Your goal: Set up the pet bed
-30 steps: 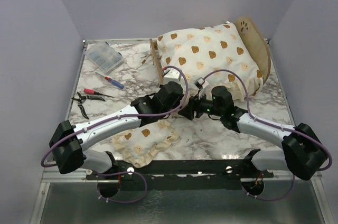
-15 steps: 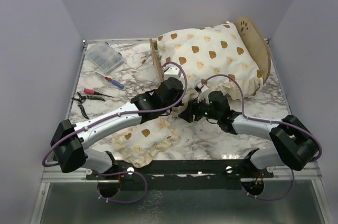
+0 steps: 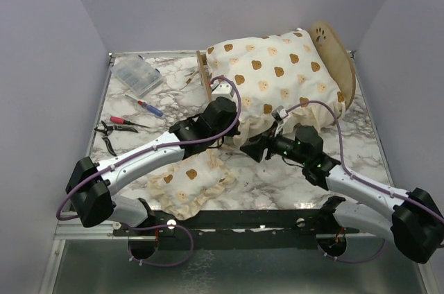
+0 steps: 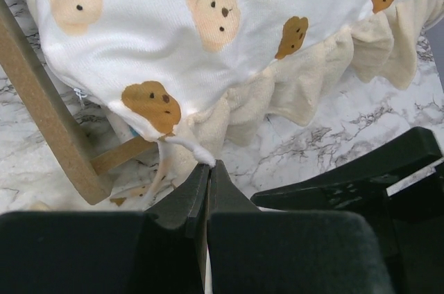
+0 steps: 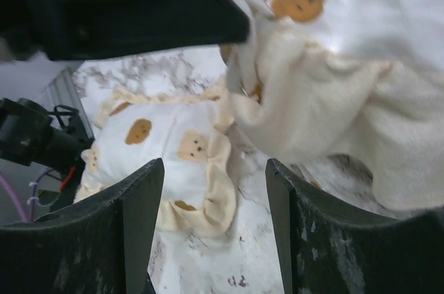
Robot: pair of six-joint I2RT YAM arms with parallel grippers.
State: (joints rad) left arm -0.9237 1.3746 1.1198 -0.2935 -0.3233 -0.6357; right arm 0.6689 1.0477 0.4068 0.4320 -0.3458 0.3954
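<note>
Plywood bed (image 3: 337, 51) bears one cushion (image 3: 277, 72); one pillow (image 3: 191, 183) nearby.

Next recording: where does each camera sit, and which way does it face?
Top external: above and behind the bases, looking down on the table; left arm and right arm show, meeting at the cushion on the pet bed.
Left wrist: on the left arm, facing the cushion's ruffled corner; left gripper shut on it.
Right wrist: on the right arm, facing the pillow on the table; open right gripper frames it.
Shared: both wrist views show the cushion's ruffle; top and right wrist show the pillow.
</note>
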